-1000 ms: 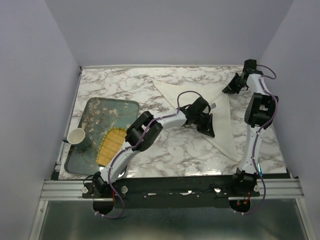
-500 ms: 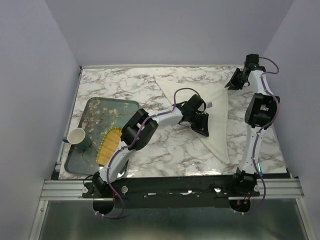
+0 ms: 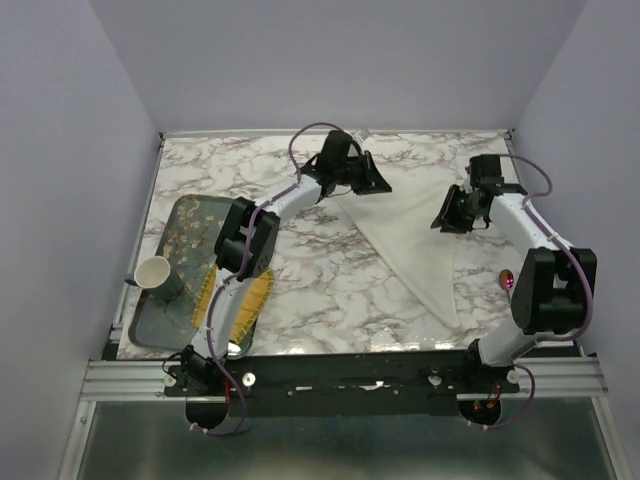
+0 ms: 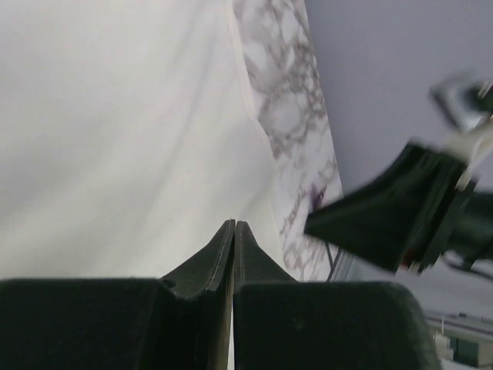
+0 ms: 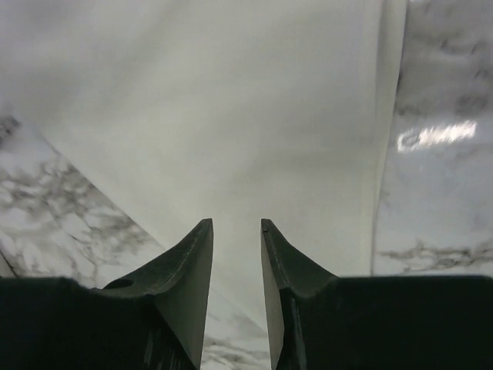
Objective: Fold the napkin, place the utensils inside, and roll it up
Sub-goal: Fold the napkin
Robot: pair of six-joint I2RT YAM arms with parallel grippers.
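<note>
The cream-white napkin (image 3: pixel 415 235) lies as a long triangle on the marble table, its point toward the near right. My left gripper (image 3: pixel 380 183) is at its far left corner, jaws pressed together; the napkin (image 4: pixel 115 139) spreads out under it. My right gripper (image 3: pixel 438 222) hangs open over the napkin's right part, fingers apart above the cloth (image 5: pixel 235 223), which fills that view (image 5: pixel 231 100). A small reddish-pink spot (image 3: pixel 509 281) shows beside my right arm's elbow; I cannot tell if it is the spoon.
A floral tray (image 3: pixel 190 215) sits at the left with a dark green mug with a white inside at its near left edge. A yellow fringed mat (image 3: pixel 258 297) lies partly under my left arm. Lilac walls close in the back and both sides.
My left gripper has swept from the napkin's middle to its far left corner. My right gripper has come from the far right corner down over the napkin. The napkin looks narrower.
</note>
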